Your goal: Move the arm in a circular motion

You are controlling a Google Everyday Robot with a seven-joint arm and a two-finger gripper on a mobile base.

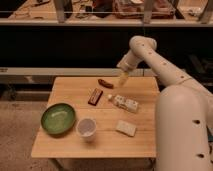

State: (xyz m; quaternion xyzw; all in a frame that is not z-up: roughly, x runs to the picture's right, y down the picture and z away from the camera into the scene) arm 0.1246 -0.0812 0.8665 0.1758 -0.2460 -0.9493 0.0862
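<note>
The arm (165,75) is a thick glossy cream-white chain of rounded segments that rises from the lower right, bends at a bulbous joint near the top right, and slopes down to the left. At its end the gripper (123,78), a small pale-yellowish tip, hangs over the far right part of the wooden table (70,142). It hovers just right of a small brown object (105,83) and above a white bottle (125,103). Nothing is seen held in it.
On the table lie a green bowl (58,118), a clear cup (87,128), a dark red bar (95,96) and a pale block (126,128). A dark shelf unit with cluttered tops runs behind the table. Speckled floor lies to the left.
</note>
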